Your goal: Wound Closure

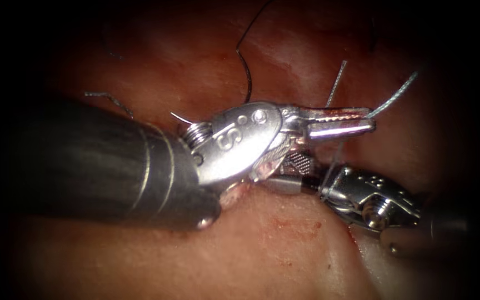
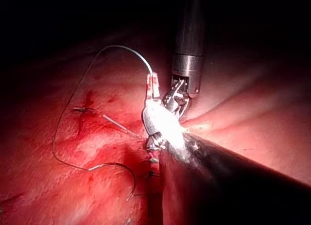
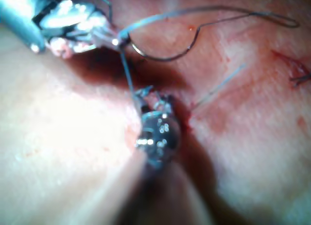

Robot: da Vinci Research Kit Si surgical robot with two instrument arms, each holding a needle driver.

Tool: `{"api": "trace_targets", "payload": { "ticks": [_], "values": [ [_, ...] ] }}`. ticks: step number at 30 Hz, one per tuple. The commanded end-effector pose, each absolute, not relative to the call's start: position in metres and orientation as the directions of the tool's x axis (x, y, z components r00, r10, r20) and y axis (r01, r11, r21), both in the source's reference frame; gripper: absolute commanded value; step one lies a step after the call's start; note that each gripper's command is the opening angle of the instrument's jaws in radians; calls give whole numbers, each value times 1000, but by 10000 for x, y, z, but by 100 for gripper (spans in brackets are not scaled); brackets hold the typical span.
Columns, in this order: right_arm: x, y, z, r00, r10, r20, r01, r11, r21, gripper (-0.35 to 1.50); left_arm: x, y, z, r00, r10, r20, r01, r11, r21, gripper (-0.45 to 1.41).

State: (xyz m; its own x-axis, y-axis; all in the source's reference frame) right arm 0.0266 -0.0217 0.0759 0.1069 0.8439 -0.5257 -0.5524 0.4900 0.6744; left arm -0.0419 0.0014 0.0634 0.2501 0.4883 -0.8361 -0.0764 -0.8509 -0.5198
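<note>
Needle (image 3: 163, 58) was a thin dark curve lying free on the tissue (image 1: 284, 244) just beyond the left tool (image 1: 340, 122), gripped by neither arm, with no part visibly buried; its side of the cut could not be judged. Left tool's jaws were clamped on the thread (image 1: 395, 95) at their tips, one strand running off to the needle in a wide loop and another dropping to the right tool (image 1: 290, 175) directly beneath. Could not tell whether the right tool gripped anything; red fluid (image 1: 295, 228) speckled the tissue below the left tool.
</note>
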Motion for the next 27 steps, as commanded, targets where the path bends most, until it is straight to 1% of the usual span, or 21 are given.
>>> {"api": "trace_targets", "payload": {
  "ticks": [1, 9, 16, 27],
  "values": [
    [273, -220, 758, 111, 841, -530, -539, 499, 679, 148, -425, 20, 644, 253, 490, -834, -75, -850, -522, -45],
    [271, -220, 728, 61, 796, -602, -500, 546, 672, 148, -417, 48, 683, 232, 490, -840, -51, -856, -514, -45],
    [269, -217, 716, 53, 778, -626, -488, 567, 663, 148, -413, 44, 715, 213, 488, -846, -48, -860, -508, -45],
    [282, -223, 704, 32, 759, -650, -383, 610, 694, 148, -427, 31, 769, 199, 515, -833, -44, -845, -533, -45]
  ]
}}
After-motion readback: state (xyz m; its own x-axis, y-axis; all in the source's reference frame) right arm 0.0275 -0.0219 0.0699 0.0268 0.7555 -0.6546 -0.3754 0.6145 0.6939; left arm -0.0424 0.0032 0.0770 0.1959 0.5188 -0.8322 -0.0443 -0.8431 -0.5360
